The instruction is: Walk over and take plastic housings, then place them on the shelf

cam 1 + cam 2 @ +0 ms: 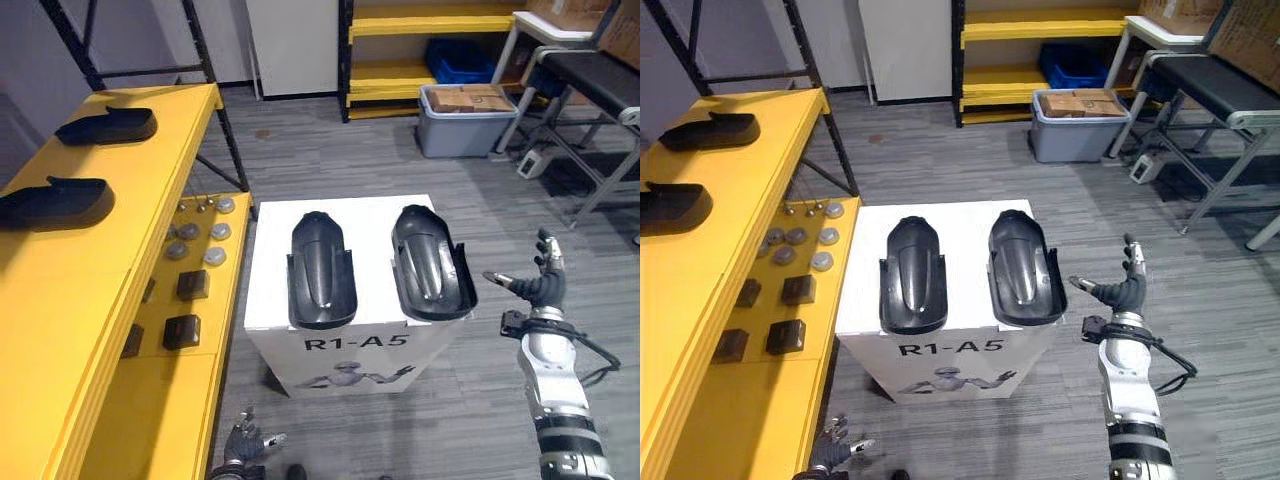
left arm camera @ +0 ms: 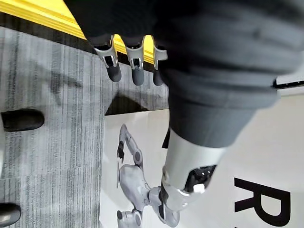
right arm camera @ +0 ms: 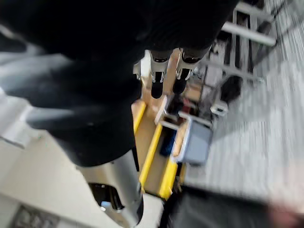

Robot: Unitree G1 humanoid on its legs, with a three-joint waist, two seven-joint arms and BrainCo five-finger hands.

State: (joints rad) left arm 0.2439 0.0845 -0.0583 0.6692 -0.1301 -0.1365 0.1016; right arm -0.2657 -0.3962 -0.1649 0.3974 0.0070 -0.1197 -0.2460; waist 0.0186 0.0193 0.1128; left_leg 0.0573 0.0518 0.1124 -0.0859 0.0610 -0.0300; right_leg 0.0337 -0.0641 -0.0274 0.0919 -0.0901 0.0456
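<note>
Two dark plastic housings lie side by side on a white box (image 1: 345, 340): the left housing (image 1: 320, 268) and the right housing (image 1: 430, 262). Two more dark housings (image 1: 105, 126) (image 1: 55, 202) rest on the yellow shelf (image 1: 70, 300) at the left. My right hand (image 1: 538, 278) is raised to the right of the box, level with the right housing and a short gap from it, fingers spread, holding nothing. My left hand (image 1: 243, 440) hangs low by the box's front left corner, fingers relaxed and empty; the left wrist view shows its fingers (image 2: 134, 66) straight.
On the yellow shelf's lower tier lie several round metal parts (image 1: 200, 235) and dark blocks (image 1: 185, 330). A grey bin (image 1: 465, 118) with cardboard stands on the floor at the back, by a yellow rack (image 1: 420, 75). A metal-framed table (image 1: 585, 90) is at the right.
</note>
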